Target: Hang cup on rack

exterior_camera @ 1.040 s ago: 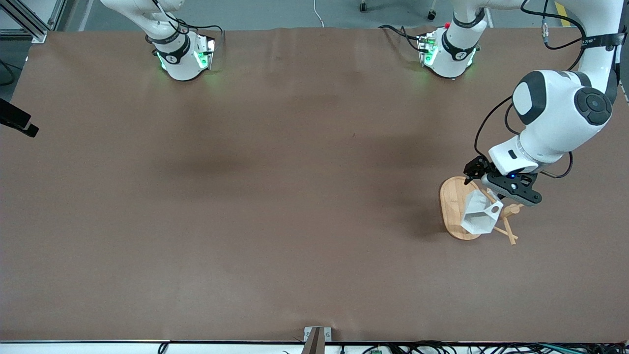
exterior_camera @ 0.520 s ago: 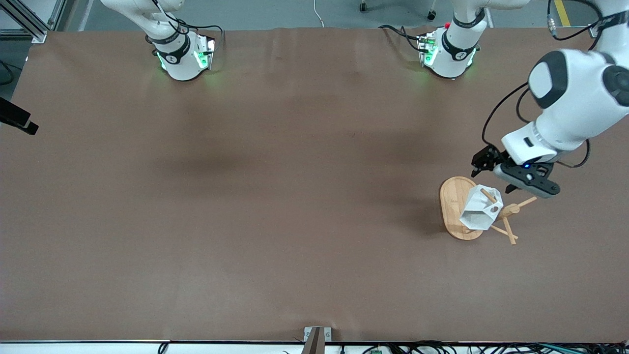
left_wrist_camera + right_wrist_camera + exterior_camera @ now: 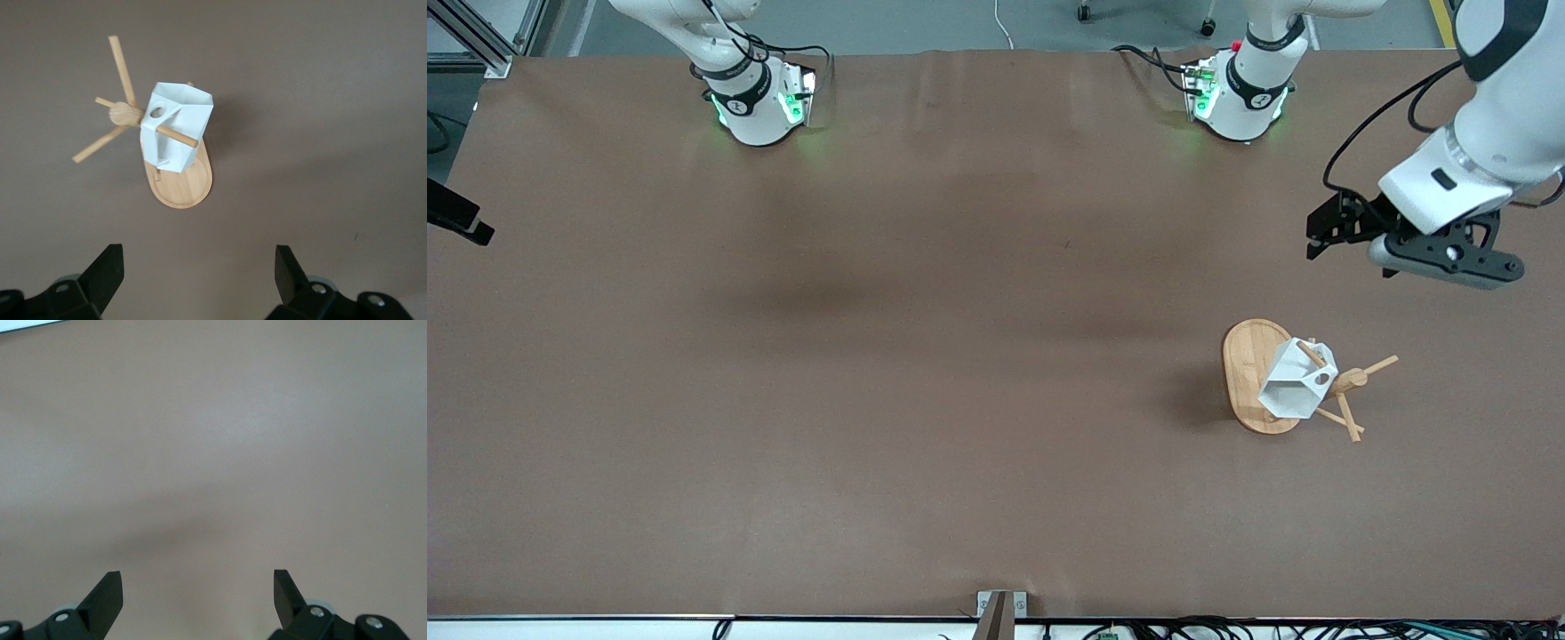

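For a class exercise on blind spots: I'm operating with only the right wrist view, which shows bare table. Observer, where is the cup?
Observer: The cup hangs on the rack, toward the left arm's end of the table.
Operator: Is anything gripping it?
Observer: No. The left end effector is open, up in the air and apart from the cup.
Operator: Is the cup well onto its peg?
Observer: The peg runs across the cup and its tip sticks out past it.
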Available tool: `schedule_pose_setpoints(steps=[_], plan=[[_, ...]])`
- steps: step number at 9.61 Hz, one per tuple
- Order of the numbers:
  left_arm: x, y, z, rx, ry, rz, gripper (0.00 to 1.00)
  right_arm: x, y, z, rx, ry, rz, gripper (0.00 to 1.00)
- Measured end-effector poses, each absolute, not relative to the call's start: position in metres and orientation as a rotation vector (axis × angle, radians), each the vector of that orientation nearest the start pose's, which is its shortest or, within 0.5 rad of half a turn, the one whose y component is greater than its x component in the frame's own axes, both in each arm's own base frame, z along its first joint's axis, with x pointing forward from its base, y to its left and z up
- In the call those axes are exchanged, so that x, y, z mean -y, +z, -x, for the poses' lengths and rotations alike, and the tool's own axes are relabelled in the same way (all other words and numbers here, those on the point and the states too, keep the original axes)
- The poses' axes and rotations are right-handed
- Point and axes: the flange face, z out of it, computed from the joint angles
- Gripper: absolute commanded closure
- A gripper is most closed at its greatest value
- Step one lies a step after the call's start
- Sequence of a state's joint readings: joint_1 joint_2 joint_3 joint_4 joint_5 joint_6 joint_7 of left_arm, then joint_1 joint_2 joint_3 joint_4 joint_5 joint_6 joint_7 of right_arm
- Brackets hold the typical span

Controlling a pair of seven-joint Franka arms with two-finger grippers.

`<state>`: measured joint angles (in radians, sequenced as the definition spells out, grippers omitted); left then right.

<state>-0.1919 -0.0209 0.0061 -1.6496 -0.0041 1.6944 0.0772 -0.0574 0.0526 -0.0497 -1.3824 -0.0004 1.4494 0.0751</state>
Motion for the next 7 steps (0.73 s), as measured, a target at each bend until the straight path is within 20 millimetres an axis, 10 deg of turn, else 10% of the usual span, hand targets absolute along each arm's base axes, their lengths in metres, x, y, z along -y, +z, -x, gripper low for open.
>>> schedule_pose_setpoints(steps=[3, 7], plan=[[0.091, 0.662, -0.544, -0.413, -0.158, 3.106, 0.00, 0.057, 0.672, -0.555, -0.282, -0.023, 3.131, 0.00], [0.077, 0.661, -0.543, -0.227, -0.092, 3.133, 0.00, 0.058, 0.672, -0.555, -0.285, -0.023, 3.131, 0.00]])
